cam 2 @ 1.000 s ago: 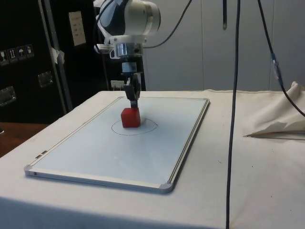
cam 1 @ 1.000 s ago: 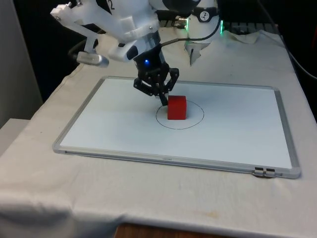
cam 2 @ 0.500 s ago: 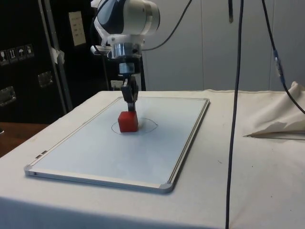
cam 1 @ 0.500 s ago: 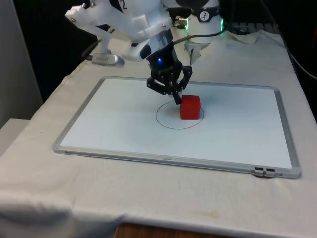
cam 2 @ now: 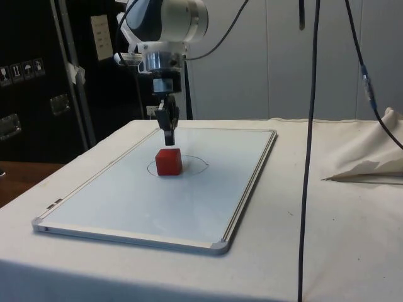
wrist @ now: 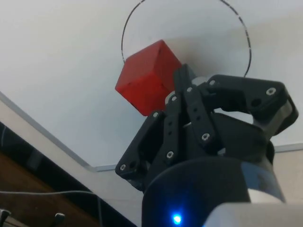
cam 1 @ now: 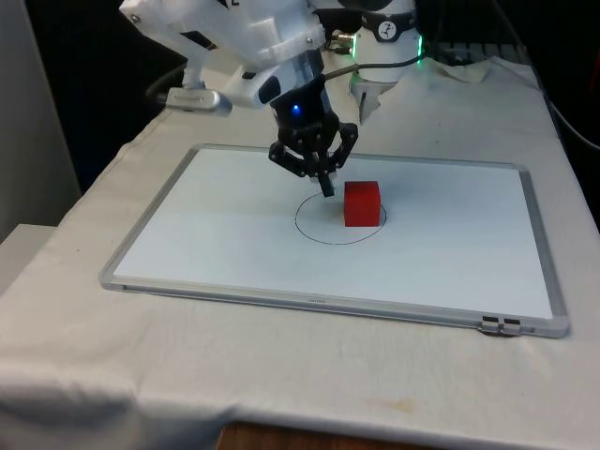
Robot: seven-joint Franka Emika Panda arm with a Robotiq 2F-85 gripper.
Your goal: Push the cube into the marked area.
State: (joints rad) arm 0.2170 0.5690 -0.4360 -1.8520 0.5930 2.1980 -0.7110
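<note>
A red cube (cam 1: pixel 362 203) rests on the whiteboard (cam 1: pixel 234 244), inside the drawn black circle (cam 1: pixel 314 228) and close to its edge on the front view's right. From the side, the cube (cam 2: pixel 169 162) sits at the near end of the circle (cam 2: pixel 196 167). My gripper (cam 1: pixel 326 190) is shut with nothing between its fingers. It hangs a little above the board, just off the cube on the front view's left, not touching it. In the wrist view the cube (wrist: pixel 147 77) lies past the closed fingertips (wrist: pixel 182 75), on the circle line (wrist: pixel 124 35).
The whiteboard's metal frame (cam 1: pixel 337 305) runs all around it, with a dark clip (cam 1: pixel 502 326) at the near corner. Crumpled white cloth (cam 2: pixel 371 157) lies on the table beside the board. A cable (cam 2: pixel 308 151) hangs down in the side view.
The gripper pushed the cube towards the front view's right, from the circle's middle to its right edge. It has since lifted and drawn back to the left, away from the cube.
</note>
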